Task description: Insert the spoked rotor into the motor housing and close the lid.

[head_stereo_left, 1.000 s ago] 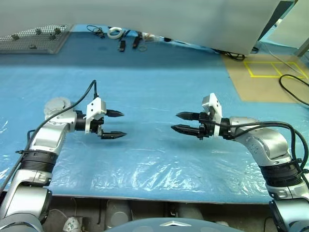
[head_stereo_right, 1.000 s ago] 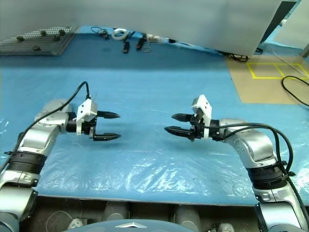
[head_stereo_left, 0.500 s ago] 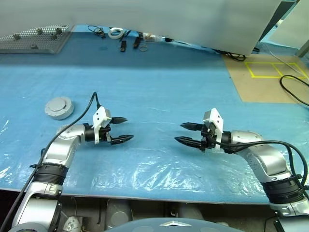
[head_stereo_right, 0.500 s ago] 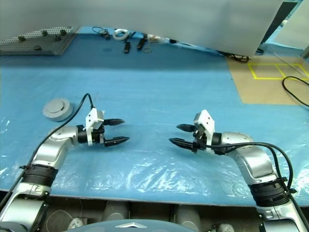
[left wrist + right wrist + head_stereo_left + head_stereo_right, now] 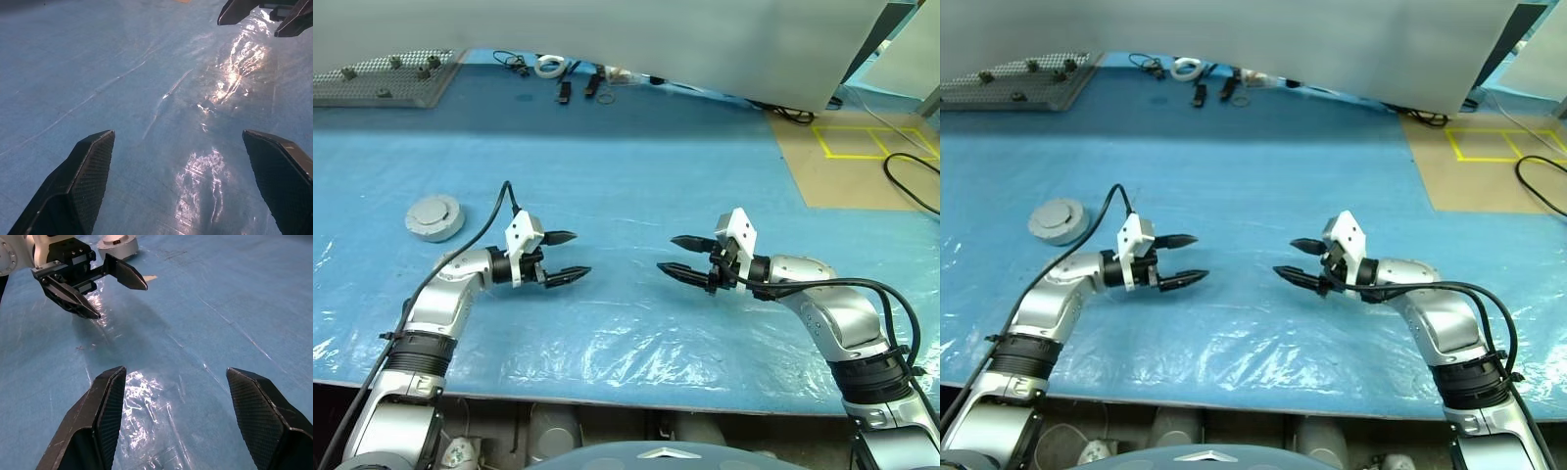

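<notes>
A round light-grey lid (image 5: 433, 217) with a raised centre lies on the blue table at the left, beyond my left forearm; it also appears in the right wrist view (image 5: 119, 246). I cannot tell whether the motor housing sits under it. The spoked rotor is out of view. My left gripper (image 5: 579, 254) hovers low over the table right of the lid, open and empty. Facing it across a gap, my right gripper (image 5: 666, 255) is open and empty too. Each wrist view shows its own spread fingers (image 5: 88, 171) (image 5: 102, 406) over bare blue cover.
A grey perforated board (image 5: 382, 78) lies at the back left. A tape roll (image 5: 546, 66) and small tools (image 5: 578, 86) sit along the back edge. Black cables (image 5: 911, 181) run over the table top at the right. A crinkled clear sheet (image 5: 636, 333) covers the table's front.
My left forearm has sunk and its gripper has turned a little, uncovering the grey lid it hid before. The right gripper has barely moved. Both stay open.
</notes>
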Controlling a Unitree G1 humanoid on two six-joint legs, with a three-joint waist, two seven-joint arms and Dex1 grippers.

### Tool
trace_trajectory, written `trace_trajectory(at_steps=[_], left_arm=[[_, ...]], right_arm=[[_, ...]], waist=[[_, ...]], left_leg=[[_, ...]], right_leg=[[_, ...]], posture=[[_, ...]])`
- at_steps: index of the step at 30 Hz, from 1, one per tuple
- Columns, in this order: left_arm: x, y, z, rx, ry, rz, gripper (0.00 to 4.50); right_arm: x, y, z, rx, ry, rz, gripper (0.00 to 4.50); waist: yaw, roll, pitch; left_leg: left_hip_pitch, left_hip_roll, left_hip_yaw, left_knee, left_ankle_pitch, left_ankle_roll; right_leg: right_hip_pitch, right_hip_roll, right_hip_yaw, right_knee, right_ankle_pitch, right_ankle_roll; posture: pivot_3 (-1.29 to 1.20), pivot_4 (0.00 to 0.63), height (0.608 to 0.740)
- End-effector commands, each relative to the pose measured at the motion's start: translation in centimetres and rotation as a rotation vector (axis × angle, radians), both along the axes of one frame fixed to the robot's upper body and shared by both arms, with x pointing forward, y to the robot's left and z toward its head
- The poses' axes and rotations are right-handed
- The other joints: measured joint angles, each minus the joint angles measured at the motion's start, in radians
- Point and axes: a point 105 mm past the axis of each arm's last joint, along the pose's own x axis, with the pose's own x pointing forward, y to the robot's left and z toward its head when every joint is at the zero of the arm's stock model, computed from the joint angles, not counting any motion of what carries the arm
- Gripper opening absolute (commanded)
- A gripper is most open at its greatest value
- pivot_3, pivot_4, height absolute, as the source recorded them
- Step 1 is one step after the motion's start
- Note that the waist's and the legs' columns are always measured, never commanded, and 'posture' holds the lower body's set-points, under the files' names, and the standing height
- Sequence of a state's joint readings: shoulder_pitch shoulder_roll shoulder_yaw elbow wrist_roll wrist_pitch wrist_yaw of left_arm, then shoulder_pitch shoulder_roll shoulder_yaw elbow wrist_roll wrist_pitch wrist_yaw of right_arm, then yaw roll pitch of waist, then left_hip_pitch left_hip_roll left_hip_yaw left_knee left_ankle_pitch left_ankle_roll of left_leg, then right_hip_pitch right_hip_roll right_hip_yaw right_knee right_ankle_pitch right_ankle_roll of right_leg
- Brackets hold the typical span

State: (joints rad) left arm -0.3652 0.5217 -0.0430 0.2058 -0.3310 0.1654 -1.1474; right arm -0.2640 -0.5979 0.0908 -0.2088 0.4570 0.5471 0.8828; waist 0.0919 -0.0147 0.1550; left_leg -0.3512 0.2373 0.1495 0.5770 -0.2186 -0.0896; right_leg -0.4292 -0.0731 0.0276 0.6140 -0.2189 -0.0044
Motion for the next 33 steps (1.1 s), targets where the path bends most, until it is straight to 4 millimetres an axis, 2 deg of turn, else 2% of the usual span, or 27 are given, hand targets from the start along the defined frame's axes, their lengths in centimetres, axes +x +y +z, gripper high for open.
trace_trajectory(at_steps=[1, 22, 33], left_arm=[[0.2, 0.1, 1.4, -0.026, -0.033, -0.002, 4.39], [0.7, 0.1, 1.3, -0.01, -0.039, 0.002, 4.39], [1.0, 0.1, 1.7, -0.025, -0.044, 0.008, 4.39]], right_arm=[[0.3, -0.1, 0.8, 0.006, -0.039, 0.01, 3.42], [0.3, -0.1, -0.4, 0.009, -0.025, 0.01, 3.42], [0.9, -0.1, -0.2, 0.015, -0.034, 0.014, 3.42]], waist=[[0.0, 0.0, 0.0], [0.0, 0.0, 0.0], [-0.001, 0.0, 0.0]], left_leg=[[0.0, 0.0, 0.0, 0.0, 0.0, 0.0], [0.0, 0.0, 0.0, 0.0, 0.0, 0.0], [0.0, 0.0, 0.0, 0.0, 0.0, 0.0]], right_leg=[[0.0, 0.0, 0.0, 0.0, 0.0, 0.0], [0.0, 0.0, 0.0, 0.0, 0.0, 0.0], [0.0, 0.0, 0.0, 0.0, 0.0, 0.0]], posture=[[0.0, 0.15, 0.74], [0.0, 0.15, 0.74], [0.0, 0.15, 0.74]])
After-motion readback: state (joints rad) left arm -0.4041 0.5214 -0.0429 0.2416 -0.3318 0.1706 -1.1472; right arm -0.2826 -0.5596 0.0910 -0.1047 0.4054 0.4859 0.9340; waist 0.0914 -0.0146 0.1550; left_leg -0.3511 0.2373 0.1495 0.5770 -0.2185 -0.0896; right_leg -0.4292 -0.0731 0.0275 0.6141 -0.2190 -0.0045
